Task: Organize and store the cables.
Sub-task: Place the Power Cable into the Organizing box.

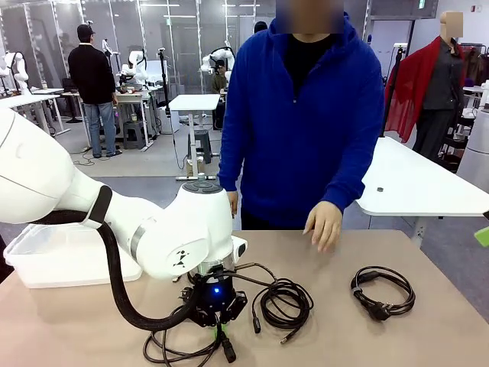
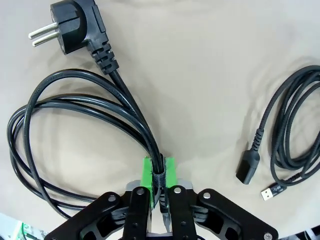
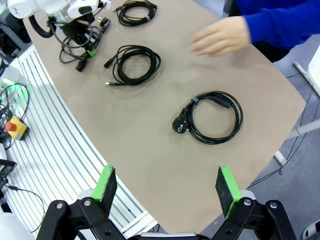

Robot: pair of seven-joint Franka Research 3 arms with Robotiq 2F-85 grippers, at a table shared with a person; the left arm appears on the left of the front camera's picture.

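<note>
The left arm (image 1: 183,237) is made of smooth, glossy white rounded shells, with a grey ring at one joint and small black marks on the wrist housing. A thick black hose (image 1: 114,283) runs along it, and a blue light (image 1: 215,290) glows on the black block beneath. The left gripper (image 2: 159,167) and right gripper (image 3: 166,175) are black linkages dotted with silver screws, their fingers (image 3: 106,184) faced with bright green pads, while the person at the far side wears a long-sleeved blue hooded top (image 1: 306,130) over a black shirt.
</note>
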